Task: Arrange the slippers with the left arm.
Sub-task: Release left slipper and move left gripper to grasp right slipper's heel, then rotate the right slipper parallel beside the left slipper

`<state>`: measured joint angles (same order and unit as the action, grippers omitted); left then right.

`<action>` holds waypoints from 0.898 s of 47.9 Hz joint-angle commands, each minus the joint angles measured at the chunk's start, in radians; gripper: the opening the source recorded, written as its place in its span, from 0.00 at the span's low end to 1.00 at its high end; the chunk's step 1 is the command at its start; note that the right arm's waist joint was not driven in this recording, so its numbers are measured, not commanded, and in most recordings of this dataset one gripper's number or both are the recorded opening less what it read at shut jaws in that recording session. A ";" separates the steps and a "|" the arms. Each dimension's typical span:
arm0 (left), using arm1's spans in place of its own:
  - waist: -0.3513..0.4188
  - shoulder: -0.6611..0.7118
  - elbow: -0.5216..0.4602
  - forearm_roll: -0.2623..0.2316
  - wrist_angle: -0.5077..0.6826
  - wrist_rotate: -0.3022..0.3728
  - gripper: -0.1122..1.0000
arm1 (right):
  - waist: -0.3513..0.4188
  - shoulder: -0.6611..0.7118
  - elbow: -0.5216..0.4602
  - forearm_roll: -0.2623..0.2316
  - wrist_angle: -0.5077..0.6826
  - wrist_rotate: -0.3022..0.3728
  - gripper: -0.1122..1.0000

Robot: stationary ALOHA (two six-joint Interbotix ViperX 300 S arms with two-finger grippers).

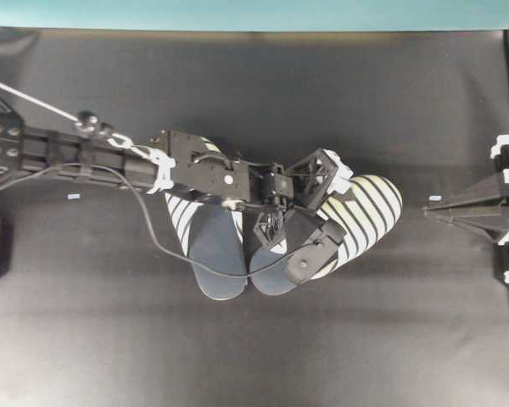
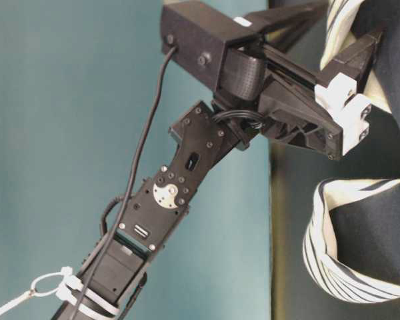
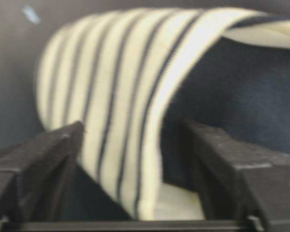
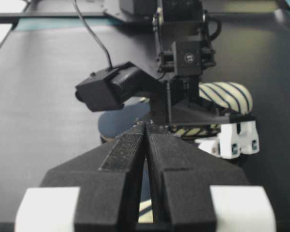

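no writing readable on the slippers point(image 1: 356, 222) or table point(image 1: 263, 93).

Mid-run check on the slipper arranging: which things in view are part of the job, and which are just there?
Part of the job:
- right-hand slipper, straddled by the left end effector
- second slipper, beside it

Just there:
- right end effector, shut, parked at the table's edge
- blue tape marks
- black table

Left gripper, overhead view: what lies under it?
Under the left gripper lies the right-hand slipper; its striped toe cover sits between the fingers, which stand apart. The other slipper lies beside it, its toe covered by the arm.
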<state>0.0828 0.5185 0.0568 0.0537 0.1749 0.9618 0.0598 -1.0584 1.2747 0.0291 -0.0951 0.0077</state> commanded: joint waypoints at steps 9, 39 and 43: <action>-0.018 -0.017 -0.009 0.002 0.037 -0.137 0.29 | 0.002 0.002 -0.005 0.002 -0.015 0.008 0.10; 0.078 -0.321 0.032 0.003 0.449 -0.973 0.11 | 0.000 -0.017 0.002 0.002 -0.012 0.008 0.10; 0.097 -0.313 0.035 0.005 0.526 -1.046 0.11 | 0.000 -0.018 0.002 0.002 -0.012 0.006 0.10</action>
<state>0.1641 0.2240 0.0966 0.0537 0.6381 -0.0353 0.0598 -1.0799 1.2824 0.0291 -0.1012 0.0077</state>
